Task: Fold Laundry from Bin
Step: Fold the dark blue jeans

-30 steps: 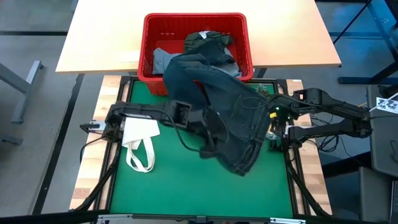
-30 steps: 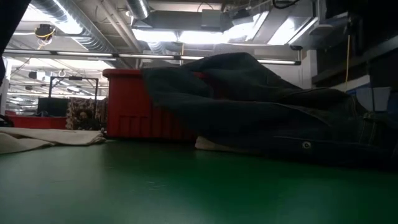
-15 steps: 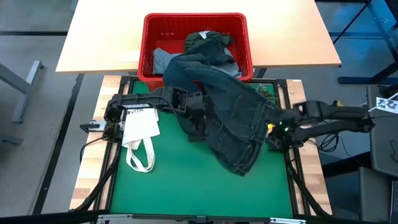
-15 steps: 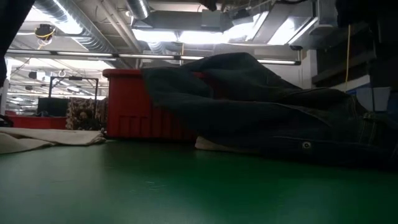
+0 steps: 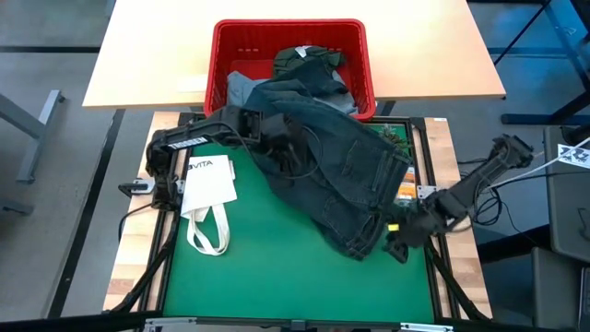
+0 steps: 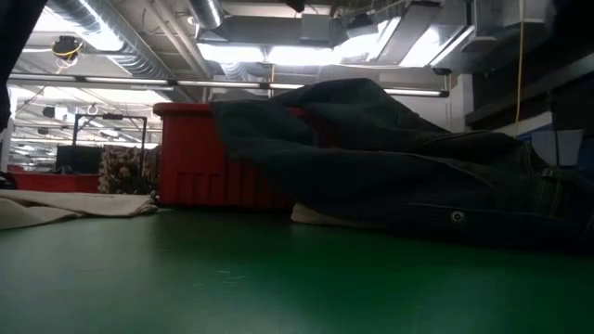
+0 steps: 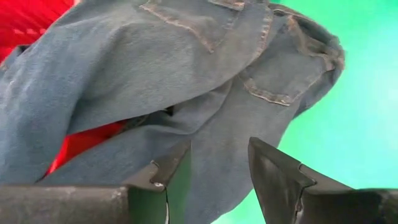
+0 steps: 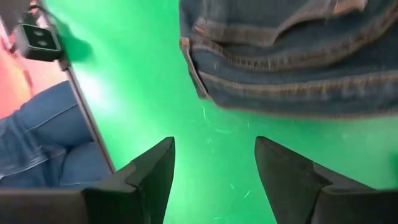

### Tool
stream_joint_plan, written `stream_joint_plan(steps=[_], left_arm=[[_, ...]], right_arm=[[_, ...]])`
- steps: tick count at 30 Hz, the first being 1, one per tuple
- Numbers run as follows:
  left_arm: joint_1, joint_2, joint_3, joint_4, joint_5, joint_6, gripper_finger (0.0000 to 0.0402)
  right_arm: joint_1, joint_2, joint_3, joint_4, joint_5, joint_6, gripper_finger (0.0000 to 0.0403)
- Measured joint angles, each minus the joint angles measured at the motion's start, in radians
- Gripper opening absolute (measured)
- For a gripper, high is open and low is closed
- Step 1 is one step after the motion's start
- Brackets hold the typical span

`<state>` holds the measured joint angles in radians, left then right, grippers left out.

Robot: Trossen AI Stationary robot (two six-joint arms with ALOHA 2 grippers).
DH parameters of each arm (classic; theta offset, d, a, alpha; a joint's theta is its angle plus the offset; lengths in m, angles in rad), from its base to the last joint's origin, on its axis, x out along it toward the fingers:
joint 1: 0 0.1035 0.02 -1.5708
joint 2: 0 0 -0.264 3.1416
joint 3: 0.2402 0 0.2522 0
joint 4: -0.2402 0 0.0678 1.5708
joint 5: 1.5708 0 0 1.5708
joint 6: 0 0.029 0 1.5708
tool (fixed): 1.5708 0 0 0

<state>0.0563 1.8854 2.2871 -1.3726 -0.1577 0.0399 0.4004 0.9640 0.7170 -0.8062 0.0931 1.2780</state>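
Dark navy jeans hang out of the red bin: their legs lie over its front rim and their waist end rests on the green mat. An olive piece and a grey piece lie inside the bin. My left gripper hovers open over the jeans close to the bin's front; in its wrist view its fingers stand clear above the denim. My right gripper is open and low over the mat, just right of the waist end.
A white tote bag with looped straps lies on the mat's left side. The bin stands on a light wooden table beyond the mat. The mat's near half is bare green. Blue denim, seemingly a person's leg, shows past the mat's edge.
My left gripper has drawn back from the middle of the jeans toward the bin and risen a little. My right gripper has swung from the mat's right side toward the near edge, gone down and rolled. The jeans have kept their place.
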Motion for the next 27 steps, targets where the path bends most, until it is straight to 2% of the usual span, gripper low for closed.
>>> stream_joint_plan(steps=[5,10,15,19,27], left_arm=[[-0.004,-0.001,0.0,-0.004,-0.002,0.008,0.0153],[-0.012,-0.001,0.0,-0.004,0.006,0.019,0.0153],[-0.023,-0.001,0.0,-0.004,0.017,0.022,0.0153],[-0.034,-0.001,0.0,-0.004,0.018,0.023,0.0153],[-0.061,-0.001,0.0,-0.004,0.018,0.023,0.0153]], right_arm=[[0.17,0.128,0.0,0.005,0.167,0.209,0.0221],[0.275,0.315,-0.001,0.061,0.207,0.338,0.0221],[0.313,0.497,-0.001,0.232,0.275,0.319,0.0221],[0.313,0.6,-0.001,0.31,0.381,0.288,0.0221],[0.313,0.684,-0.001,0.377,0.533,0.293,0.0221]])
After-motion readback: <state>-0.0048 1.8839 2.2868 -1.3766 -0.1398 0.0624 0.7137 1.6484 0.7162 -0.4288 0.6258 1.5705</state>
